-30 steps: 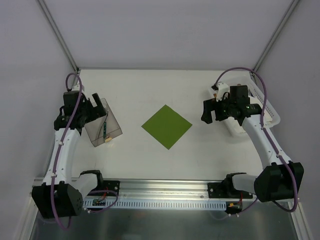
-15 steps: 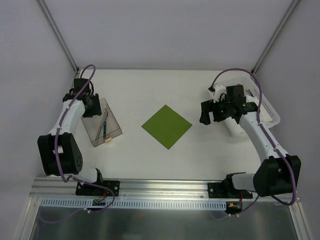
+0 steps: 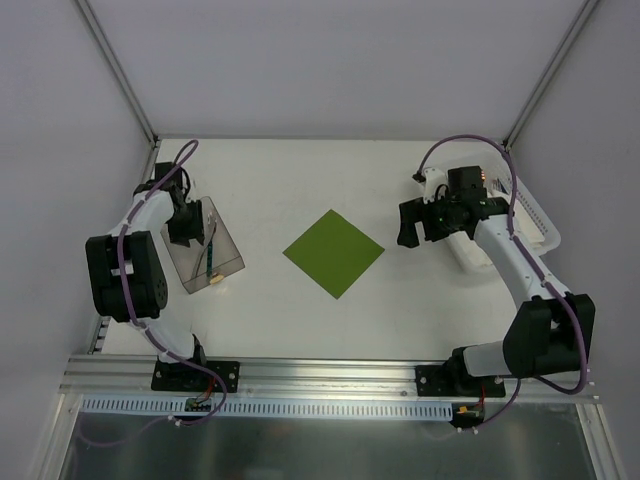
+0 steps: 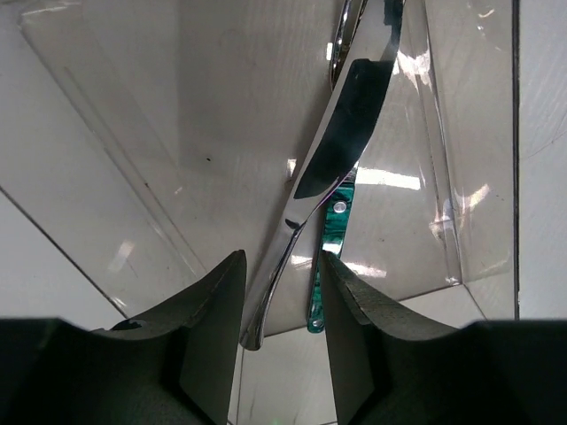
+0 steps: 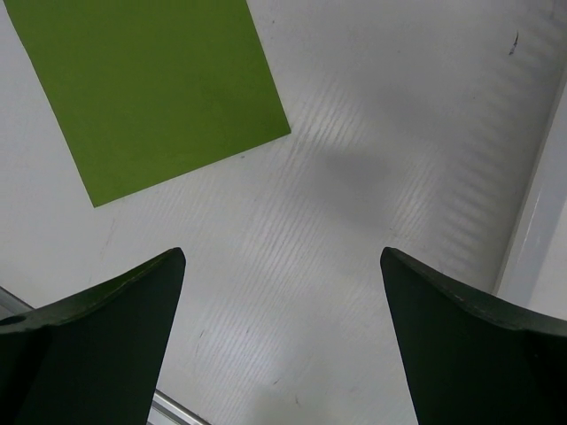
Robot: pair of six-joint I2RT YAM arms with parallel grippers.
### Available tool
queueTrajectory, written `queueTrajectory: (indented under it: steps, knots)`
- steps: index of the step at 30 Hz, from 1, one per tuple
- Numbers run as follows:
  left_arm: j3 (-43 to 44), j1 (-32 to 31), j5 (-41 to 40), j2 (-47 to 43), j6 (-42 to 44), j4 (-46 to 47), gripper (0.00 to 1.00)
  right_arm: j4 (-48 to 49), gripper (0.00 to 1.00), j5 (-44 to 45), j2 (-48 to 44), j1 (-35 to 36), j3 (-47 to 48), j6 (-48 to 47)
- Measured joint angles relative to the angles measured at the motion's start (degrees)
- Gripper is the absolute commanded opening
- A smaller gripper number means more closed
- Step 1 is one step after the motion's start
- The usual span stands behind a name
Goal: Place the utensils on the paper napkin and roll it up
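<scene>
The olive-green paper napkin (image 3: 333,252) (image 5: 142,88) lies flat in the middle of the table as a diamond. The utensils lie in a clear plastic tray (image 3: 226,262) (image 4: 177,133) on the left: a silvery knife (image 4: 341,133) and a green-handled piece (image 4: 330,239) (image 3: 211,258). My left gripper (image 3: 186,224) (image 4: 282,261) is at the tray's far end, its jaws narrowing above both handles, with the green handle still below the fingers. My right gripper (image 3: 410,230) (image 5: 282,257) hovers open over bare table just right of the napkin, holding nothing.
A white basket (image 3: 535,225) (image 5: 540,221) stands at the right edge, behind the right arm. An aluminium rail (image 3: 330,385) runs along the near edge. Grey walls close in the back and sides.
The left arm folded back so its gripper came to the tray's far end, and its jaws partly closed above the utensil handles. The right gripper drifted slightly left.
</scene>
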Motion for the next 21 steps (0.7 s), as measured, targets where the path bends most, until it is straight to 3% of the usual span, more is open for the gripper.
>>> queueTrajectory:
  steps: [16,21]
  knots:
    - [0.26,0.35,1.09,7.58,1.18,-0.52,0.31,-0.13,0.97,-1.40,3.19,0.00,1.29,-0.22]
    - [0.44,0.35,0.96,9.01,1.16,-0.59,0.23,-0.11,0.97,-2.29,4.33,0.00,2.32,-0.20]
